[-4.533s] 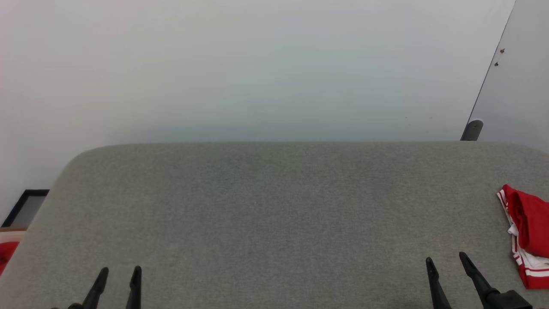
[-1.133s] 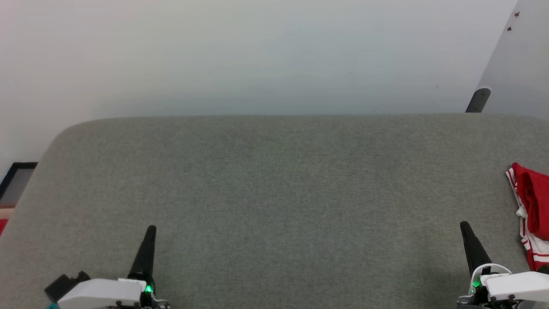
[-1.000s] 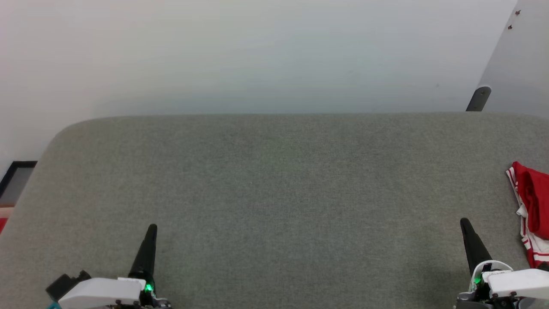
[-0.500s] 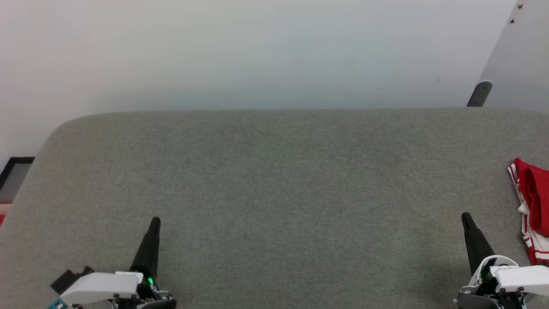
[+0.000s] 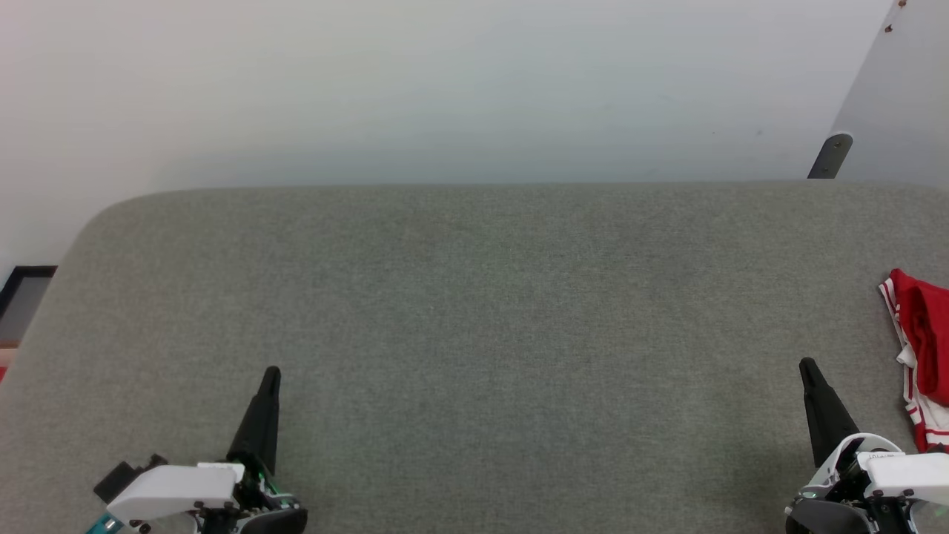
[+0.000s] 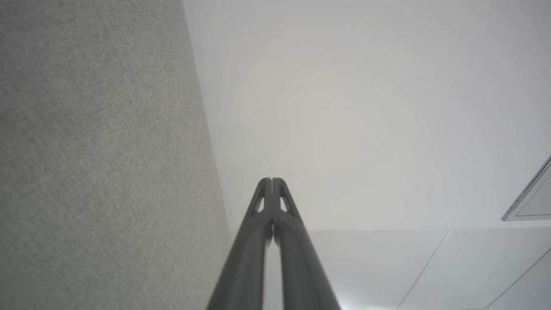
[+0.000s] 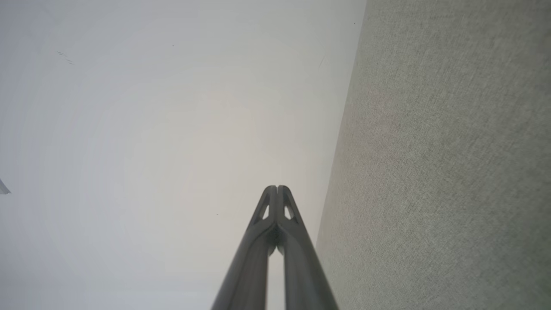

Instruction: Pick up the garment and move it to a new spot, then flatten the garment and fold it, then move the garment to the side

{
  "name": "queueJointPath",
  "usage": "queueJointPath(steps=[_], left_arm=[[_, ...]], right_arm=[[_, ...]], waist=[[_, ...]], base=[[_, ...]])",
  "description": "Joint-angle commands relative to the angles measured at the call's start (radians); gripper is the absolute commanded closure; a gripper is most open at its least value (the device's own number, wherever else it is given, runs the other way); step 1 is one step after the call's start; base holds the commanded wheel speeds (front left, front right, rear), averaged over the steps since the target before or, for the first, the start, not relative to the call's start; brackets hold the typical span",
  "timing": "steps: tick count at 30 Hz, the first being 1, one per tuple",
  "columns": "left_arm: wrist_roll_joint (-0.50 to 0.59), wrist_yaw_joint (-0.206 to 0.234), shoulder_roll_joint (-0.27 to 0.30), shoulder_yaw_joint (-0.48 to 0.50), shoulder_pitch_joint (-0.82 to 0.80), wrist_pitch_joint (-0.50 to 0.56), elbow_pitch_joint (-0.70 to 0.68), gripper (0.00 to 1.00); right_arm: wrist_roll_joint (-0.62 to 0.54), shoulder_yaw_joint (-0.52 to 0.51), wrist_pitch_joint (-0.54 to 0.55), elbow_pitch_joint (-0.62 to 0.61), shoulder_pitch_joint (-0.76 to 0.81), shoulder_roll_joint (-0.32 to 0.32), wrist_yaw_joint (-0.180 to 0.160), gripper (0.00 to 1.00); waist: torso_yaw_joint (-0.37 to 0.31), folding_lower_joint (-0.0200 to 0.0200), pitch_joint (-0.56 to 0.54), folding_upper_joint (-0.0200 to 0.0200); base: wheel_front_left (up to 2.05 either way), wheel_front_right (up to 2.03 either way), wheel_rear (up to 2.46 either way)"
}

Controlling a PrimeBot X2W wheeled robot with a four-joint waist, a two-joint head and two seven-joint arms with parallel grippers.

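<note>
The garment (image 5: 925, 341), red with white striped trim, lies folded at the far right edge of the grey fabric surface (image 5: 489, 311), partly cut off by the head view's edge. My right gripper (image 5: 807, 368) stands shut a little to the garment's left, holding nothing. My left gripper (image 5: 271, 374) is shut and empty at the lower left. In the left wrist view the left gripper (image 6: 271, 181) has its fingers pressed together, and in the right wrist view the right gripper (image 7: 277, 189) looks the same.
A pale wall rises behind the surface's far edge. A grey panel with a dark bracket (image 5: 829, 156) stands at the upper right. A dark frame (image 5: 22, 293) sits on the floor past the left edge.
The head view has shifted, so the surface fills more of the picture. Both grippers reach slightly further up the frame and have closed. The garment lies in the same place.
</note>
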Motion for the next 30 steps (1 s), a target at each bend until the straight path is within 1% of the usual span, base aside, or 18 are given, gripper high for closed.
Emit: queueJointPath(steps=[1,30], left_arm=[[-0.003,-0.005,0.000,0.002,-0.011,0.002,0.001,1.00],[-0.003,-0.005,0.000,0.002,-0.010,0.002,0.001,1.00]], right_arm=[[0.004,0.000,0.002,0.001,-0.003,0.004,0.000,1.00],[0.005,0.000,0.002,0.001,-0.003,0.004,0.000,1.00]], waist=[[0.000,0.0000,0.000,0.0000],[0.000,0.0000,0.000,0.0000]], base=[[0.00,0.00,0.00],[0.00,0.00,0.00]])
